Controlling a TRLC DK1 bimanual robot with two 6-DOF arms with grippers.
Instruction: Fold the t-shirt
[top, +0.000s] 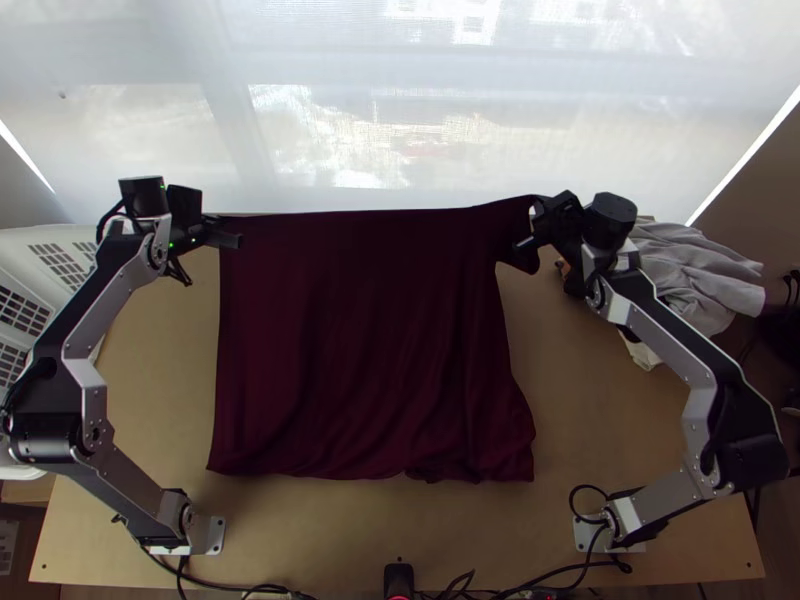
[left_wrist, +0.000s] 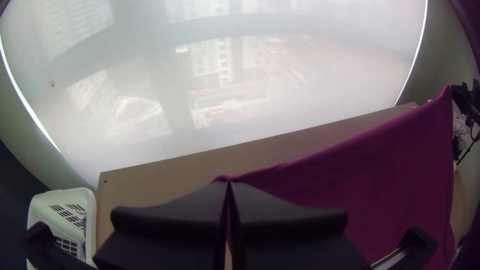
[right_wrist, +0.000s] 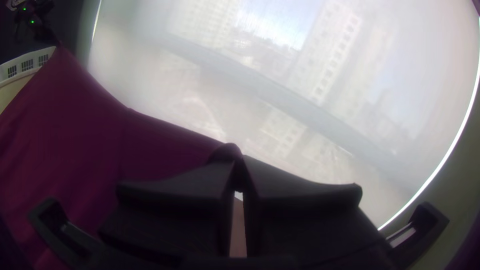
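1. At far left, a white plastic basket (top: 20, 252) stands beside the tabletop (top: 150, 400).
2. The left gripper (top: 232, 238) is up over the far side, its jaws pressed together on one far corner of the shirt.
3. Between the arms is the dark red t-shirt (top: 360, 330), spread out, far edge lifted and pulled taut from left to right, the rest draping toward the near side in soft ripples. Its longer way looks to be side to side, slightly; which way the neck points, I can't tell.
4. The right gripper (top: 530, 240) pinches the other far corner in its jaws, a short flap dangling there.
5. Farther right, grey cloths (top: 695, 275) lie heaped.
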